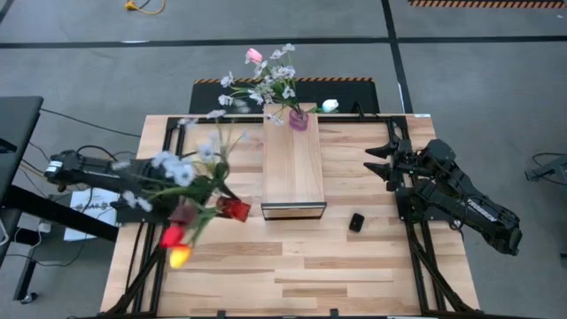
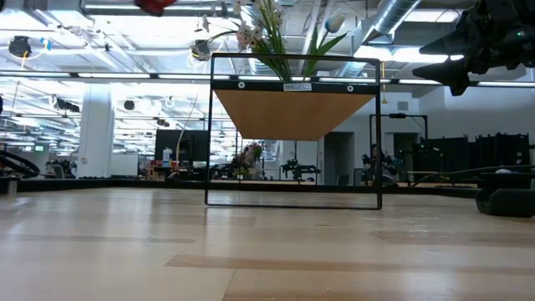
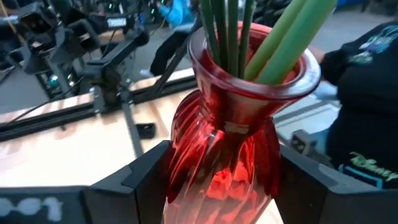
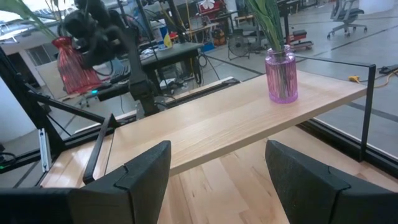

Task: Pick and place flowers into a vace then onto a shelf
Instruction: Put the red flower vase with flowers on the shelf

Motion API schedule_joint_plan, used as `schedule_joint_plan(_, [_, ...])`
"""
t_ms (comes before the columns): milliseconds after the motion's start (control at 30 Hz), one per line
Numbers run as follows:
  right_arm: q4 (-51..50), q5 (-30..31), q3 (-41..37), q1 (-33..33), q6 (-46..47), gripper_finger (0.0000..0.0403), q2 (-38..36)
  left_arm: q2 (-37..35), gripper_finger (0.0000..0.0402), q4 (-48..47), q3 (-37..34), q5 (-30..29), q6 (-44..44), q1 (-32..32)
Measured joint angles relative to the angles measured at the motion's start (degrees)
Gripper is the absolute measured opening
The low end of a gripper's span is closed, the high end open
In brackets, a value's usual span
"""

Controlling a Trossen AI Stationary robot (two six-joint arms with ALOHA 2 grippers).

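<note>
Slatted tabletop [image 1: 292,266] below, the red vase [image 3: 224,149] of flowers [image 1: 190,190] hangs tilted in the left gripper [image 3: 211,180], its fingers clamped on the ribbed glass, just beside the shelf [image 1: 293,173]. Top-heavy stems could swing, slipping the vase or clipping the shelf's edge near the pink vase [image 1: 299,120]. Beyond the shelf the right gripper [image 4: 217,165] waits, spread wide.

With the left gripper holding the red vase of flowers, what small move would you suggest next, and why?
Probably carry the red vase sideways over the shelf's bare near end: the left gripper holds it beside the shelf, and the pink vase occupies the far end.
</note>
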Motion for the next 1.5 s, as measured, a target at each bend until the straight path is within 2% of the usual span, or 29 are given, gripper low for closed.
schedule_joint_plan(133, [0.0, 0.0, 0.0, 0.0, 0.0, 0.0256, 0.0, 8.8, 0.0218, -1.9, 6.7, 0.2, 2.4, 2.1])
schedule_joint_plan(333, [0.0, 0.0, 0.0, 0.0, 0.0, 0.0256, 0.0, 21.2, 0.0218, -2.2, 17.8, 5.7, 6.3, 5.7])
schedule_joint_plan(467, [0.0, 0.0, 0.0, 0.0, 0.0, 0.0256, 0.0, 28.1, 0.0218, -2.9, 24.3, 6.0, 8.3, 8.6])
schedule_joint_plan(733, [0.0, 0.0, 0.0, 0.0, -0.2, 0.0256, 0.0, 38.7, 0.0218, -2.6, 31.9, 8.5, 9.2, 13.4])
schedule_joint_plan(933, [0.1, 0.0, 0.0, 0.0, -0.3, 0.0256, 0.0, 43.2, 0.0218, -1.7, 33.4, 8.5, 10.5, 14.8])
schedule_joint_plan(1133, [0.2, 0.0, 0.0, 0.0, -0.3, 0.0256, 0.0, 45.5, 0.0218, 1.0, 33.4, 5.2, 11.2, 16.2])
schedule_joint_plan(1500, [0.1, 0.0, 0.0, 0.0, -0.4, 0.0256, 0.0, 45.7, 0.0218, -0.8, 32.8, 4.7, 8.3, 18.2])
